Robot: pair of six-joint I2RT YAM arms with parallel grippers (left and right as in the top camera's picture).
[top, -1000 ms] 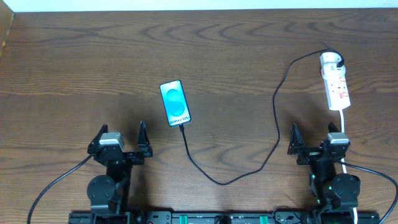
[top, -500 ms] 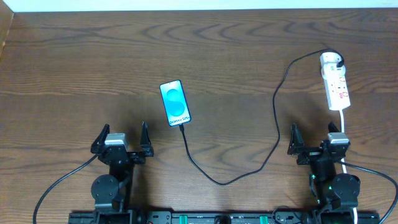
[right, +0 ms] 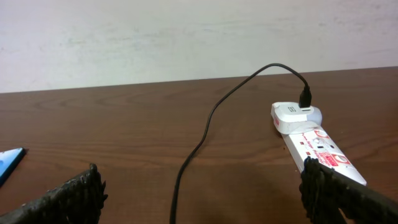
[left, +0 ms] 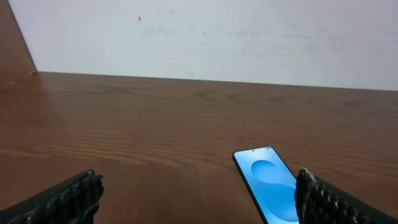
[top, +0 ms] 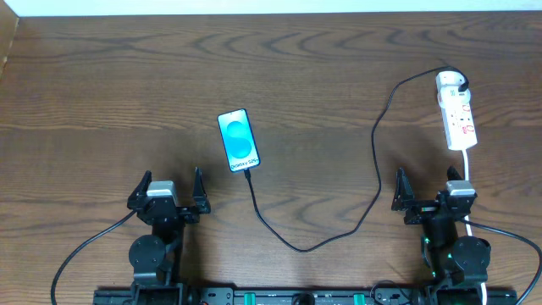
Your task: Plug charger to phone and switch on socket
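The phone (top: 238, 140) lies face up mid-table, its blue screen lit; in the left wrist view the phone (left: 267, 183) sits ahead and to the right. The charger's black cable (top: 301, 247) runs from the phone's near end, loops toward me, then climbs to a white adapter (top: 453, 80) plugged into the far end of the socket (top: 460, 119). Whether the plug tip is seated in the phone I cannot tell. My left gripper (top: 170, 188) (left: 196, 199) is open and empty, below-left of the phone. My right gripper (top: 426, 191) (right: 202, 196) is open, near the socket (right: 323, 152), with the cable (right: 205, 130) ahead.
The socket's white cord (top: 468, 165) runs down past my right arm. A pale wall (left: 217, 31) stands behind the table's far edge. A corner of the phone (right: 9, 162) shows at the left of the right wrist view.
My left arm has shifted slightly downward, still open. The right arm, phone, cable and socket have not moved.
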